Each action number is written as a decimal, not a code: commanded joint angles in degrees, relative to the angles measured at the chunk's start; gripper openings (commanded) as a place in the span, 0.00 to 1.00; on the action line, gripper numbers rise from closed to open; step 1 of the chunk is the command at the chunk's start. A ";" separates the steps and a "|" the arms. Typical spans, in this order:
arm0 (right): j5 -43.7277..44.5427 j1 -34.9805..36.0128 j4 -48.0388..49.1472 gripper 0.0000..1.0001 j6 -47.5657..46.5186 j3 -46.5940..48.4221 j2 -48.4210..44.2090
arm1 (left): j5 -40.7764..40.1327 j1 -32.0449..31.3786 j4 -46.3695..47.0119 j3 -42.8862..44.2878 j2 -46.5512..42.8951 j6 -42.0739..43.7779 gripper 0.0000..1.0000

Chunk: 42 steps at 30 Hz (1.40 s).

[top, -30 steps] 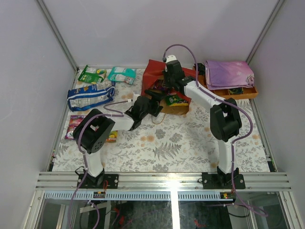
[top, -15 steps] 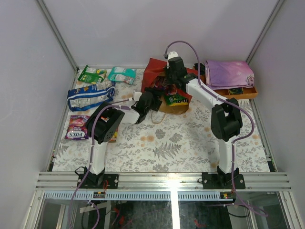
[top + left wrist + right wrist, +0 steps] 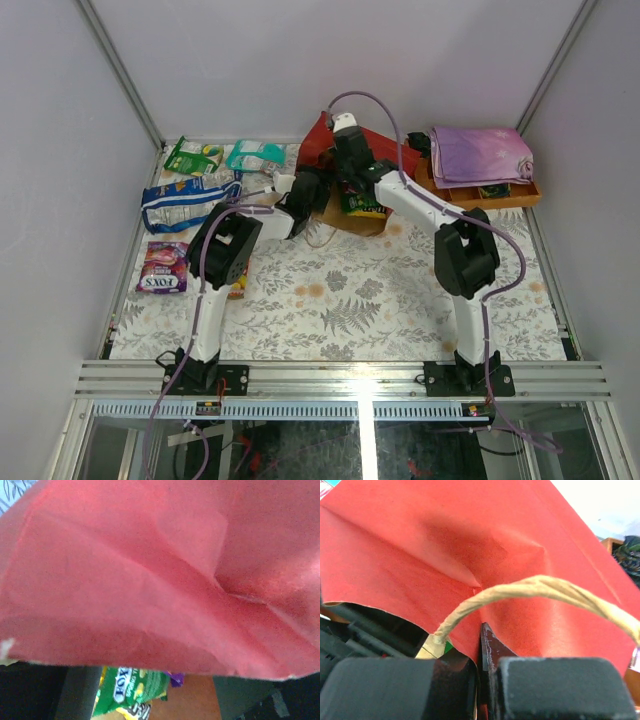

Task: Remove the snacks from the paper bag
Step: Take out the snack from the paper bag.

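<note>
The red paper bag (image 3: 318, 148) lies at the back middle, its mouth facing the near side. My right gripper (image 3: 345, 170) is shut on its upper rim (image 3: 470, 570), with the string handle (image 3: 530, 587) looped over the fingers. My left gripper (image 3: 305, 188) is at the bag's mouth, under the red flap (image 3: 150, 580), jaws apart and empty. A green Fox's packet (image 3: 135, 687) and a purple packet (image 3: 176, 679) lie on the brown inside (image 3: 192, 702). The green packet also shows from above (image 3: 362, 206).
Snacks lie on the table's left side: a green bag (image 3: 190, 157), a teal bag (image 3: 255, 155), a blue-white bag (image 3: 185, 200), a purple Fox's bag (image 3: 163, 270), a yellow bar (image 3: 238, 288). A wooden tray (image 3: 505, 197) with a folded purple cloth (image 3: 480, 152) stands back right.
My left gripper has moved away from me, up to the bag's mouth. My right gripper has shifted left and back with the bag's rim. The purple Fox's bag is now uncovered.
</note>
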 commanded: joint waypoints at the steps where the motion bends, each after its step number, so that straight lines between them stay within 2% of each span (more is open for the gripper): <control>1: 13.51 3.13 -0.80 0.00 -6.31 4.73 1.85 | 1.71 1.70 -4.48 6.21 4.66 4.14 0.73; 8: 17.08 3.93 -0.61 0.00 -7.04 6.21 3.06 | 8.10 3.17 -3.09 13.61 12.66 4.95 0.70; 12: 18.05 4.03 -0.34 0.00 -6.78 6.23 3.41 | 10.37 3.43 -0.01 13.06 13.74 4.17 0.67; 15: 18.02 4.03 0.22 0.00 -6.47 6.52 3.76 | 8.99 3.29 1.12 8.56 10.64 4.91 0.67; 22: 18.10 3.76 -3.47 0.00 -4.23 12.17 6.89 | 8.37 2.66 7.03 -8.61 -1.64 6.15 0.70; 30: 16.90 2.92 -5.14 0.00 -2.62 14.51 8.14 | 13.17 -2.79 7.93 -17.50 -8.89 11.54 0.71; 37: 15.76 2.63 -5.51 0.00 -2.54 14.41 7.45 | 23.88 -7.19 11.38 -10.40 -4.92 14.04 0.70; 42: 15.95 2.45 -5.11 0.00 -3.15 13.20 6.11 | 29.15 -7.27 11.75 -4.82 -1.29 13.72 0.70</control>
